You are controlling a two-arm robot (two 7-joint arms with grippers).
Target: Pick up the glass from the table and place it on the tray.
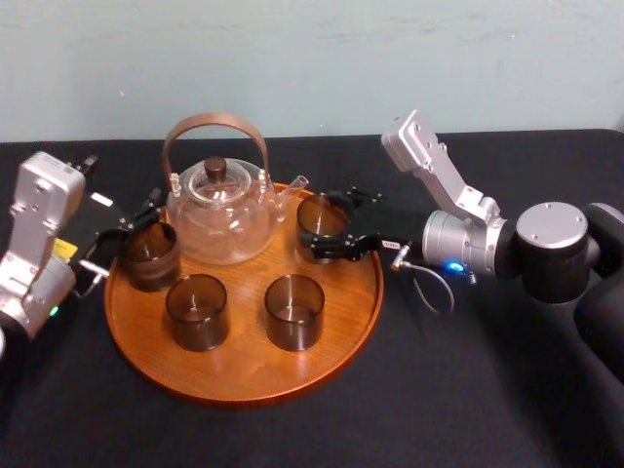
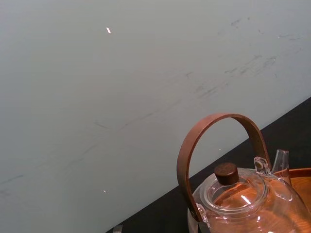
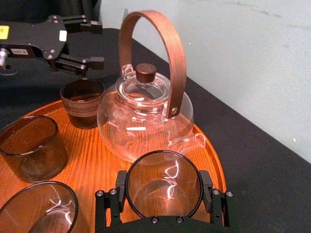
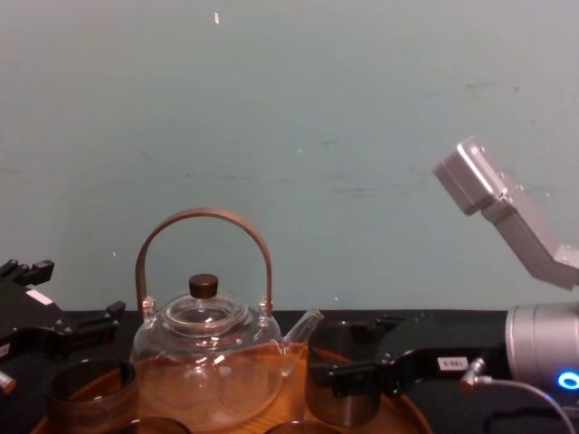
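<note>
Honestly, the risky bit is the let-go; the right gripper [image 1: 324, 226] is clamped on the glass [image 3: 163, 182], one finger [image 3: 208, 191] hard against each side, over the back right of the tray [image 1: 244, 375]. I can't tell whether the foot of the glass is flat on the wood or a touch above it; if it's hanging and the fingers open, it drops, rocks, maybe tips. Smooth glass in hard pads could also slip or twist on its own.

Next worry is the spout [image 3: 194, 142]; it sits just beside the glass rim, on the teapot [image 1: 219, 214] side. Any sideways nudge while lowering, or a finger swinging wide on opening, knocks glass on glass; the teapot looks top-heavy with that tall handle, so I'd guess a bump shoves it into its neighbours.

Pulling back matters too; the fingers wrap the glass near the top and reach over the tray rim, so a retreat that isn't straight could drag the glass along or hook the rim and shift the whole tray on the table [image 1: 468, 390].

Further out, the left gripper [image 3: 95, 42] hovers spread open and empty just behind the left glass [image 1: 149, 253]; it's near enough that a careless move clips it. The front right glass stands close to the right gripper's near finger, so that's a worry too.
</note>
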